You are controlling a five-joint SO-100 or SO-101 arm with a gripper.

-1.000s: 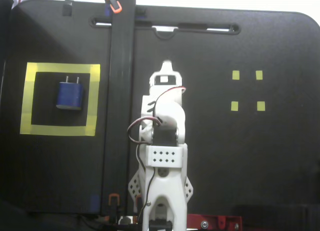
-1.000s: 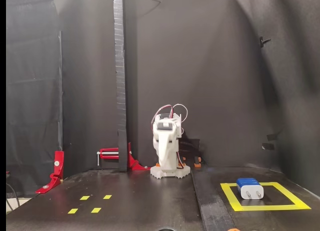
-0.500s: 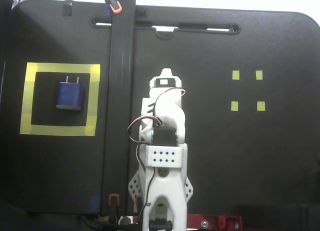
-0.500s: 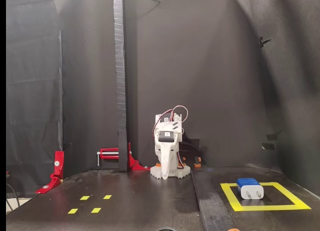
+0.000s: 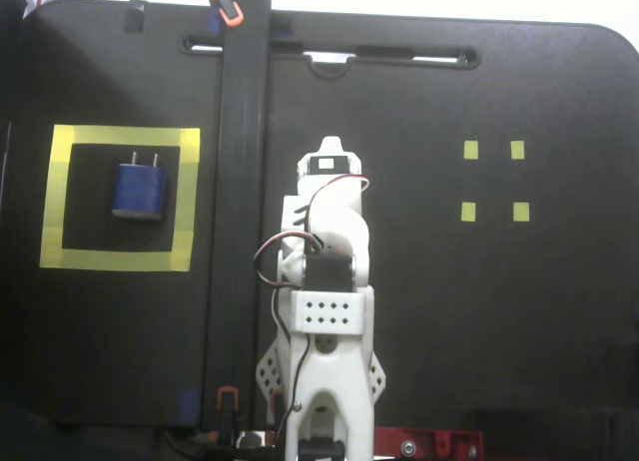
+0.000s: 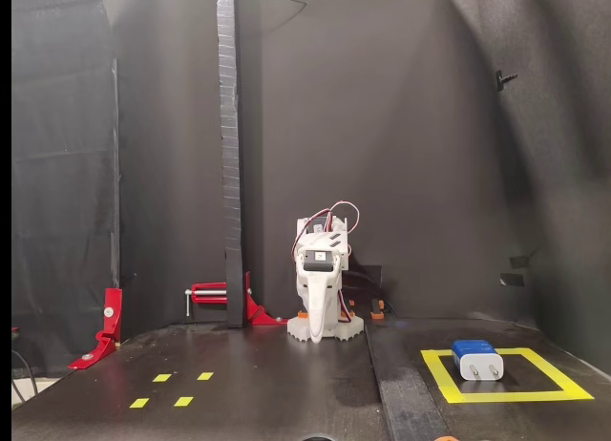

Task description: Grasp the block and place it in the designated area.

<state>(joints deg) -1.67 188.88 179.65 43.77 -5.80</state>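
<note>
Lying inside the designated area (image 5: 119, 198), the block (image 5: 138, 191) sits well apart from the empty, apparently closed claw (image 6: 316, 332).

One fixed view overhead, looking straight down; other low, frontal, probably table-edge height (both show arm (image 5: 324, 311), table (image 6: 267, 384)).

No readable text, brand, number or sign anywhere in either fixed view. Small white sticker on the arm's top servo (image 5: 326, 164), seen again from the front (image 6: 316, 259), too blurred to make out any lettering. Plain unmarked yellow tape only around the designated area (image 5: 118, 258) and on the 4 tiny squares (image 5: 493, 181). Nothing legible on the block (image 5: 139, 191).
</note>
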